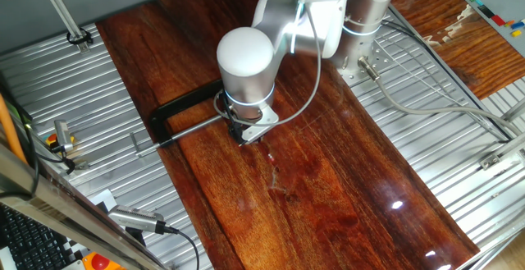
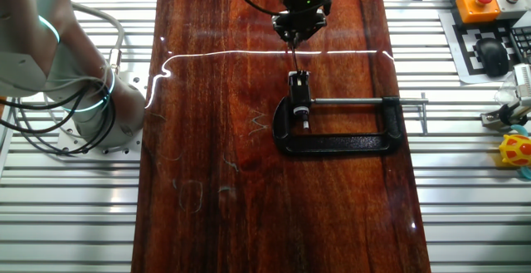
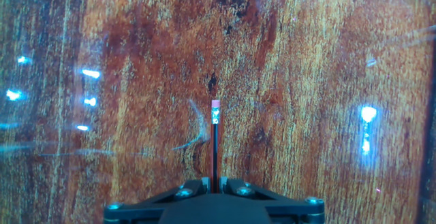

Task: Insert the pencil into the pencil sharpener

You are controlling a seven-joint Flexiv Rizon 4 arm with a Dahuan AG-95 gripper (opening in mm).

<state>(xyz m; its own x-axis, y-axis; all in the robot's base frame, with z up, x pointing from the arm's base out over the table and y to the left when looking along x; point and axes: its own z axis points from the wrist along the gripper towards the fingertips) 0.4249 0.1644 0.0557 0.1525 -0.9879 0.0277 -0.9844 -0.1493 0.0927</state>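
A wooden table [image 2: 207, 140] was seen with a black clamp [image 2: 340, 132] laid on it, and the small dark sharpener [image 2: 299, 80] was gripped in that clamp. Just beyond it, the gripper [image 2: 292, 39] was closed on the pencil [image 3: 215, 146], held above the board with its eraser end pointed away.

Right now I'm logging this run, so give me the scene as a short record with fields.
tool: shut on the pencil
pencil: held level in the tool, pink eraser end away from the sharpener, above the board
pencil sharpener: small block gripped in the black clamp
black clamp: lying flat on the wooden board
wooden board: glossy, dark red
insertion: not yet done
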